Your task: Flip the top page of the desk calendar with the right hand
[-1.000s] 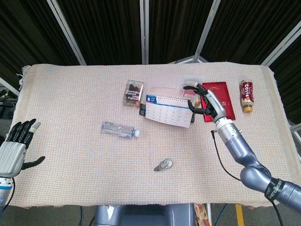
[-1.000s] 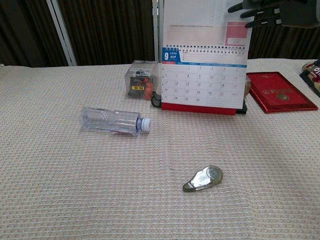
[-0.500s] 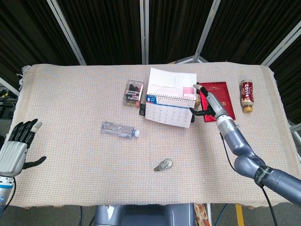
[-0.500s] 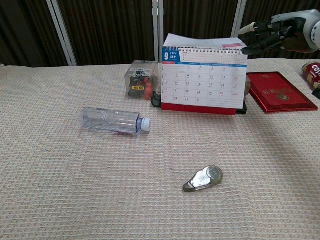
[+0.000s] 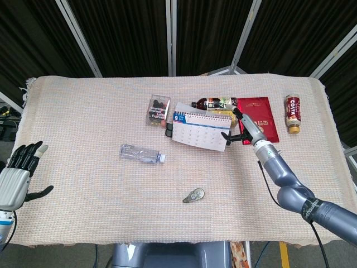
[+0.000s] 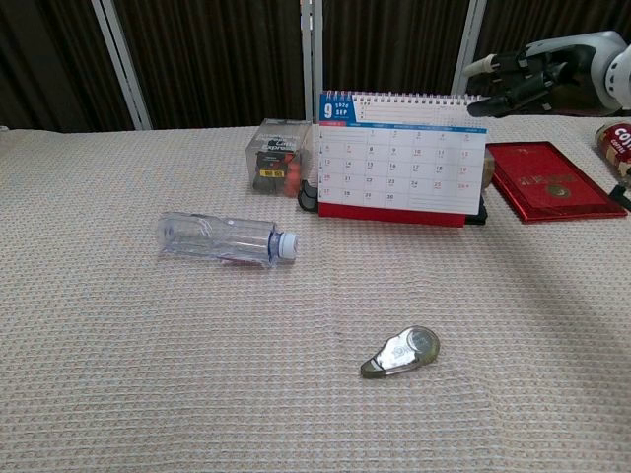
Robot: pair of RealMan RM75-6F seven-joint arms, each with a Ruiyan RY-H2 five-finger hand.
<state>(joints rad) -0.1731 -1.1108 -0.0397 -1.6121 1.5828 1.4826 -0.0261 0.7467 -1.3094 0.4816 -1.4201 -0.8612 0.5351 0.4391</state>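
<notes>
The desk calendar [image 5: 199, 133] [image 6: 402, 163] stands mid-table with a September page facing front. No page stands up above its spiral binding. My right hand [image 5: 242, 128] [image 6: 521, 79] hovers just right of the calendar's top right corner, fingers apart and pointing toward it, holding nothing. My left hand [image 5: 19, 176] stays at the table's left front edge, fingers spread upward and empty; the chest view does not show it.
A clear plastic bottle [image 5: 143, 153] [image 6: 223, 238] lies left of the calendar. A clear box [image 5: 159, 109] [image 6: 274, 157] and a dark bottle [image 5: 215, 103] sit behind it. A red booklet [image 5: 257, 113] [image 6: 548, 180], a coffee bottle [image 5: 293, 114] and a correction tape [image 5: 193, 195] [image 6: 400, 353] are nearby.
The page that stood upright above the binding has gone over and down behind the calendar. My right hand has let it go and dropped lower beside the calendar's right end.
</notes>
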